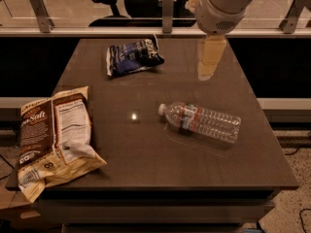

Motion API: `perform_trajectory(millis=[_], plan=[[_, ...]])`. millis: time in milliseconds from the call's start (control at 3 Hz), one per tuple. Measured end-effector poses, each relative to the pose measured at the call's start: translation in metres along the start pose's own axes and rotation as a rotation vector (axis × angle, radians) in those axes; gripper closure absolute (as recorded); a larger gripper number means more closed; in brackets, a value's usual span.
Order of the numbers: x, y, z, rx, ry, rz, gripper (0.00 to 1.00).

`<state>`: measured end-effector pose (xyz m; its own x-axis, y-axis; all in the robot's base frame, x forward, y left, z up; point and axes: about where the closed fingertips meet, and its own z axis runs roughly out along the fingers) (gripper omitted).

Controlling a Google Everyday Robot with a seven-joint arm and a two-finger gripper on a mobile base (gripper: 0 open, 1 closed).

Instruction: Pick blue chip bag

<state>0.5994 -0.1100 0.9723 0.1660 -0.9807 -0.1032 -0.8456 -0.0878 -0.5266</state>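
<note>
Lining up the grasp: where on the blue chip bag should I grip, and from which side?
Probably from straight above, pinching across the short width of the blue chip bag near its crumpled middle: it lies flat on the table, long axis left-right. The gripper hangs to its right in view.

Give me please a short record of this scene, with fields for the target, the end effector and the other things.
target: blue chip bag, lying on the table, far side, left of centre
end effector: above the table's far right part, right of the bag, not touching it
other things: plastic water bottle on its side, centre right; brown-and-cream chip bag, near left edge
</note>
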Motion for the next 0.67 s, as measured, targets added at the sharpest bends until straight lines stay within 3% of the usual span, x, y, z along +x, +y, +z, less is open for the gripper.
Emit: perform_trajectory(millis=[667], plan=[[-0.015,-0.006,0.056,-0.031,-0.028,-0.041,0.00]])
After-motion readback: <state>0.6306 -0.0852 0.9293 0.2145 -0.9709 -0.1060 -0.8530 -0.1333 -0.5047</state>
